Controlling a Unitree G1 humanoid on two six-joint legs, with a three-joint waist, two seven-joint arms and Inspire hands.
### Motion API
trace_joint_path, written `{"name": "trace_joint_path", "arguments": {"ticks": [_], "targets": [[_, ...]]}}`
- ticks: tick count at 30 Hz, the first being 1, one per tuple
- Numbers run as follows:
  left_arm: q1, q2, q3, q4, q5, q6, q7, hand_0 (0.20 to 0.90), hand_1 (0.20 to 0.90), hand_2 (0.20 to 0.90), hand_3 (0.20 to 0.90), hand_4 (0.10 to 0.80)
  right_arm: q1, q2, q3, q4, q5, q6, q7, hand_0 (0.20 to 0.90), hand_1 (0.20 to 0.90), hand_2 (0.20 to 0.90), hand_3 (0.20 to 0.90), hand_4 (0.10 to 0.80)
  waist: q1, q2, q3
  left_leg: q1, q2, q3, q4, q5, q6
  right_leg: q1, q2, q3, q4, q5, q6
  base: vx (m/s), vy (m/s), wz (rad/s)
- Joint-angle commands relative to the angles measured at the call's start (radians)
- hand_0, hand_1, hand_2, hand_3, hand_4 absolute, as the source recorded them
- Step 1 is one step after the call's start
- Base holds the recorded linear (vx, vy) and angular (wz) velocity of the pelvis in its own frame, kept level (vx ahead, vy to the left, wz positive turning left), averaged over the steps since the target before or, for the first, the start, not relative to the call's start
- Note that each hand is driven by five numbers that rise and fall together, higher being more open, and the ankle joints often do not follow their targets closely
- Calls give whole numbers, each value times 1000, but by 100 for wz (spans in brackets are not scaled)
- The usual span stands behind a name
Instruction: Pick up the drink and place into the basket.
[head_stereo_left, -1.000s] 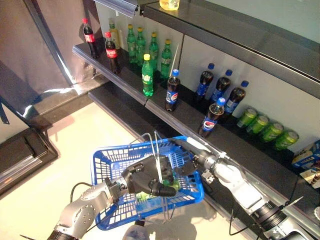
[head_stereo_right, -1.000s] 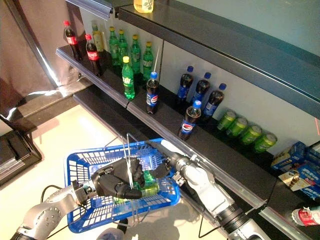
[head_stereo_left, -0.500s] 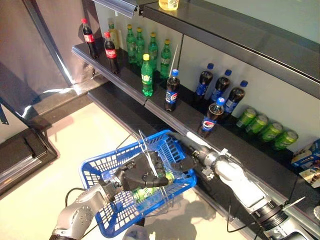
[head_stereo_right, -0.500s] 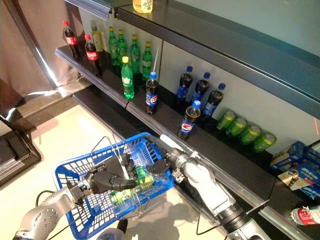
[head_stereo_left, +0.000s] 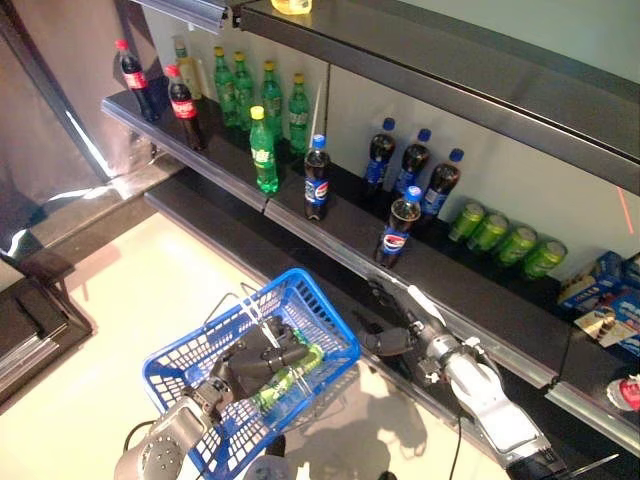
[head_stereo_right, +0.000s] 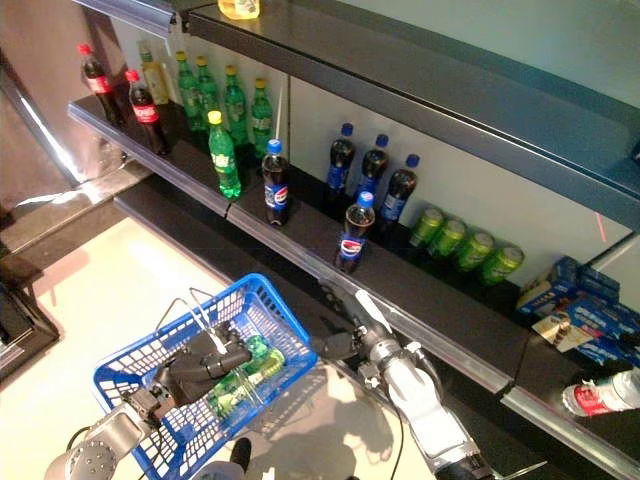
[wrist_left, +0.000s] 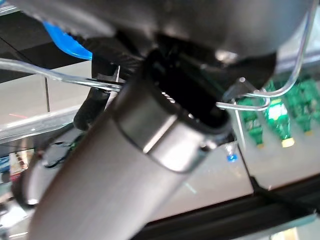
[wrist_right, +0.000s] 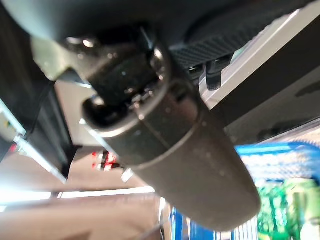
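A blue plastic basket (head_stereo_left: 218, 319) hangs low in front of the shelves. My left hand (head_stereo_left: 258, 358) is curled round its wire handles (wrist_left: 250, 100) and carries it. A green drink bottle (head_stereo_left: 292, 368) lies on its side inside the basket, just past my left hand. It also shows in the right wrist view as a green bottle (wrist_right: 280, 205) behind blue mesh. My right hand (head_stereo_left: 385, 340) is outside the basket, to its right and close to the lower shelf's front edge. Its fingers are relaxed and hold nothing.
The shelf unit (head_stereo_left: 470, 325) runs diagonally behind the basket. On it stand red-capped cola bottles (head_stereo_left: 180, 95), green bottles (head_stereo_left: 263, 150), blue-capped dark bottles (head_stereo_left: 395, 225) and green cans (head_stereo_left: 505, 245). Small boxes (head_stereo_left: 600, 300) sit at the far right. Pale floor (head_stereo_left: 130, 290) lies to the left.
The camera has shifted. My right hand has drawn out of the basket to its right. The green bottle still lies in the basket, carried by my left hand.
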Motion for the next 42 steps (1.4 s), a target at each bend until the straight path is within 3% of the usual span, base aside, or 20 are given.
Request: {"name": "trace_joint_path", "arguments": {"ticks": [1, 12, 30, 36, 42], "targets": [[-195, -54, 92, -158, -276, -235, -164, 300, 300, 300, 200, 100, -24, -10, -45, -26, -23, -119, -56, 900, 900, 900, 900, 800, 11, 42, -152, 46, 28, 73, -3, -83, 3, -4, -30, -5, 19, -9, 21, -10, 16, -8], [-179, -75, 154, -37, -281, -288, -126, 300, 300, 300, 200, 100, 43, 23, -88, 51, -20, -136, -105, 900, 900, 900, 900, 800, -15, 48, -153, 51, 25, 82, -3, -90, 5, -13, -37, 4, 22, -7, 27, -4, 8, -2], [-187, -112, 261, 288, -262, -372, -40, 300, 300, 300, 200, 100, 138, 121, -223, 470, 99, -201, -212, 900, 900, 900, 900, 800, -73, 56, -157, 69, 20, 110, -3, -103, 6, -21, -38, 32, 24, -3, 29, -1, 3, -4], [-201, -96, 270, 407, -274, -369, -41, 300, 300, 300, 200, 100, 139, 122, -270, 682, 142, -238, -182, 900, 900, 900, 900, 800, -83, 62, -157, 75, 16, 118, -3, -109, 7, -20, -39, 36, 25, -4, 27, 0, 0, 0], [-220, -81, 283, 544, -346, -295, -96, 300, 300, 300, 200, 100, 126, 117, -296, 893, 146, -277, -99, 900, 900, 900, 900, 800, -86, 67, -159, 81, 9, 121, 0, -115, 11, -19, -39, 42, 32, -9, 23, 2, 5, -3]]}}
